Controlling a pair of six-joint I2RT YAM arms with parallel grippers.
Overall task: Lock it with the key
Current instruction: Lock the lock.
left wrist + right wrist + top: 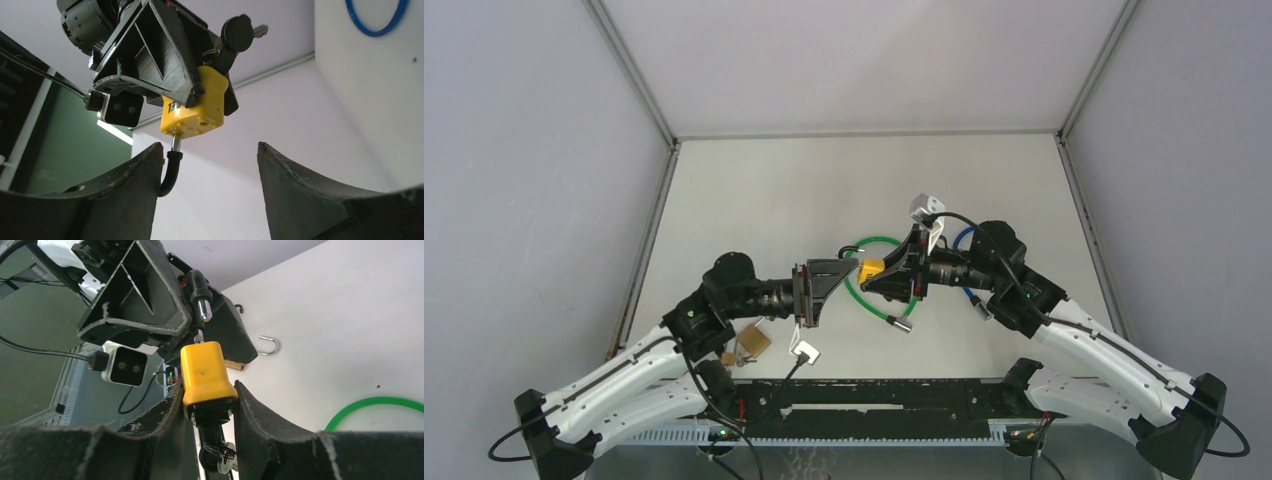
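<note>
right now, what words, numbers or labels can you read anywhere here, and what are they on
yellow padlock: black characters on its side, partly hidden, not readable.
brass padlock: too small to show any marking.
No other text in view.

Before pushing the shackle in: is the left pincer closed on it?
No, the left pincer stands wide open around the shackle.

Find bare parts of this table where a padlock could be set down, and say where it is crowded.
Bare: the far strip of the table between the green cable loop and the back wall. Crowded: the middle, where the left gripper and right gripper meet at the yellow padlock, and the near left by the brass padlock.
</note>
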